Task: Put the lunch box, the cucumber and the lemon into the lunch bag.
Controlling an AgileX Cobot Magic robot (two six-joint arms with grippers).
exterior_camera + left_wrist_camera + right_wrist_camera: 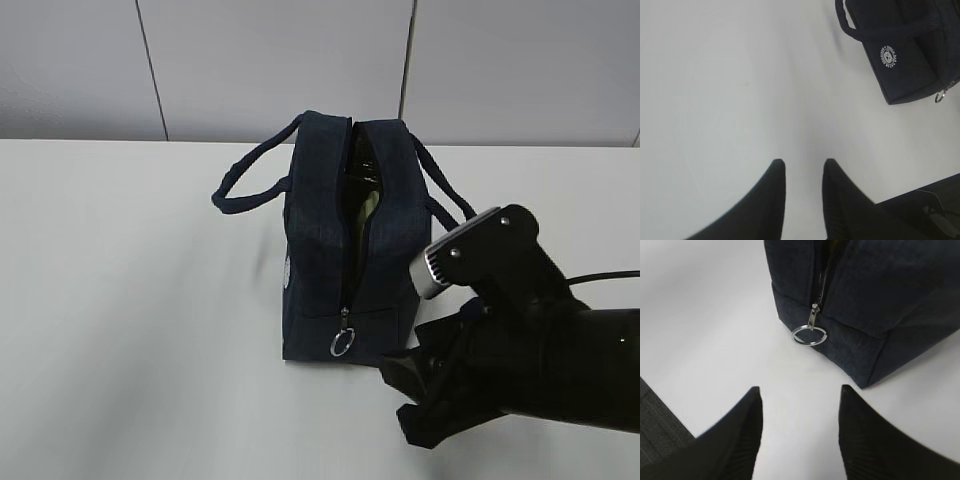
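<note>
The navy lunch bag point(330, 250) stands in the middle of the white table with its top zipper open. Its ring pull point(342, 343) hangs at the near end. Through the opening I see something pale green point(366, 203) and something darker green above it; I cannot tell which items they are. The lunch box, cucumber and lemon do not show anywhere on the table. My right gripper point(402, 400) is open and empty just in front of the bag's near right corner point(865, 375), with the ring pull point(810, 335) ahead of it point(800, 387). My left gripper point(804, 161) is open and empty over bare table, with the bag point(910, 55) far off.
The bag's two loop handles point(245, 180) point(445, 190) hang out to either side. A grey panelled wall point(300, 60) runs behind the table's far edge. The right arm's black body point(540, 350) fills the lower right corner.
</note>
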